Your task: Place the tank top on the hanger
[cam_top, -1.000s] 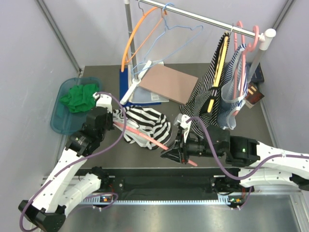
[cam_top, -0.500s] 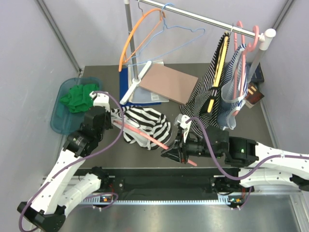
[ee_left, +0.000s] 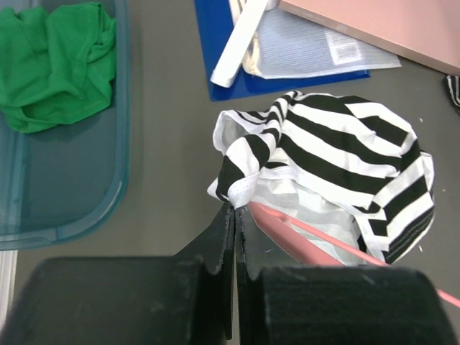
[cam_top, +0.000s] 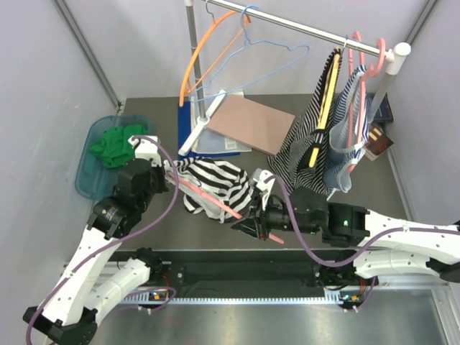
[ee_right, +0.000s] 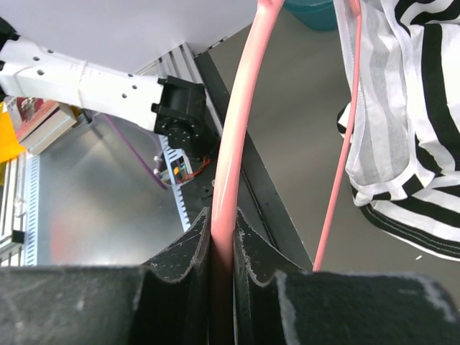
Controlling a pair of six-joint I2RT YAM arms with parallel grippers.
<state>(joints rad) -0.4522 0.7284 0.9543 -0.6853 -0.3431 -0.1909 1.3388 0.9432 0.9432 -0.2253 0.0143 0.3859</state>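
Left wrist: hanger point(ee_left: 277, 228) partly w/in tank top point(ee_left: 338, 151), far end off-frame.

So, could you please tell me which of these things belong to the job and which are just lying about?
In the job: striped tank top, pinched by the left claw; salmon-pink hanger, gripped by the right claw.
Lying about: green cloth in the teal tray, orange hanger, light-blue wire hanger, dark striped garment on the rail.

No text can be read; the white label point(ee_left: 347, 49) on the clear pouch point(ee_left: 298, 39) carries print too small.
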